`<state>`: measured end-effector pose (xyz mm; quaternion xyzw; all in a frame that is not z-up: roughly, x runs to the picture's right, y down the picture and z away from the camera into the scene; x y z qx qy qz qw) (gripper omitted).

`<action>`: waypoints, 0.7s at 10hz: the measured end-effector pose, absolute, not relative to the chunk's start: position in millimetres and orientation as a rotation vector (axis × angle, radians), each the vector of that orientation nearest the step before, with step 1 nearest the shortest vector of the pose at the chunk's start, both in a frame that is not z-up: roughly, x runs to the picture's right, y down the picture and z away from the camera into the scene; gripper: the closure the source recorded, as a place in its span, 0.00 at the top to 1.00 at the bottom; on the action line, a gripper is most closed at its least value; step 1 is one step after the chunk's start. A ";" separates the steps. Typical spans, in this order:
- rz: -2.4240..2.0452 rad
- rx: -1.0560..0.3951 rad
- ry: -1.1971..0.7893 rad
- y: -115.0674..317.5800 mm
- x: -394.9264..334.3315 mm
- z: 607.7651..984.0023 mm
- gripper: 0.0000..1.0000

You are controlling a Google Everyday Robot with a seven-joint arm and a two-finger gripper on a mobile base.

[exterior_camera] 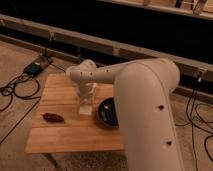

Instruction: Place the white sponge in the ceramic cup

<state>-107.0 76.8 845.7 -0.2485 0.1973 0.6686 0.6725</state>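
While one gripper (86,105) stands clamped on one white sponge (86,111), one dark bowl (108,113) sits just beside — one reddish-brown object (53,117) apart.

No readable text, labels or numbers anywhere tbh: nothing on the wooden table (70,136), the dark bowl (103,116) or the robot's white arm (145,100). The gripper (86,104) is raised above the table just left of the bowl, fingers closed, right at the white sponge (86,110).
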 end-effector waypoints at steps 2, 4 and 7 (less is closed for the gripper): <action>1.477 -0.523 0.359 44.7 -109.6 831.9 0.00; 1.434 -0.496 0.278 14.6 -115.4 825.8 0.00; 1.369 -0.478 0.143 -31.8 -133.4 831.0 0.00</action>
